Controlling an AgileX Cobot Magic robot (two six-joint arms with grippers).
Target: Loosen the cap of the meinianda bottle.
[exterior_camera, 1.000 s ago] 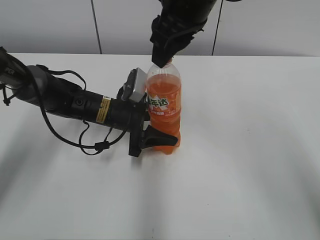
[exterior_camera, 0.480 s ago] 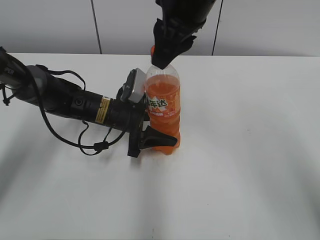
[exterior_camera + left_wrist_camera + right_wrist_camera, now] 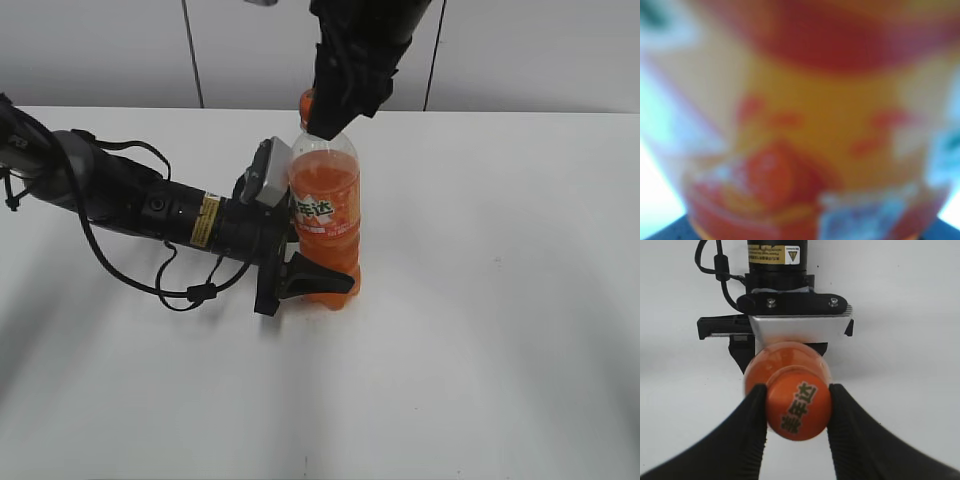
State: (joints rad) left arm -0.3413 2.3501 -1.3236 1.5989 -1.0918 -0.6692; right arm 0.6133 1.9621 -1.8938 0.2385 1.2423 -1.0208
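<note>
The left gripper (image 3: 300, 275) lies low along the table (image 3: 480, 330), its jaws closed round the lower body of the upright meinianda bottle (image 3: 325, 215) to steady it. Above, the right gripper (image 3: 797, 407) comes down at a slant, fingers pinching the orange cap (image 3: 799, 411) from both sides. The loosening twist seems under way; next it needs a firm wrist turn without slipping.
</note>
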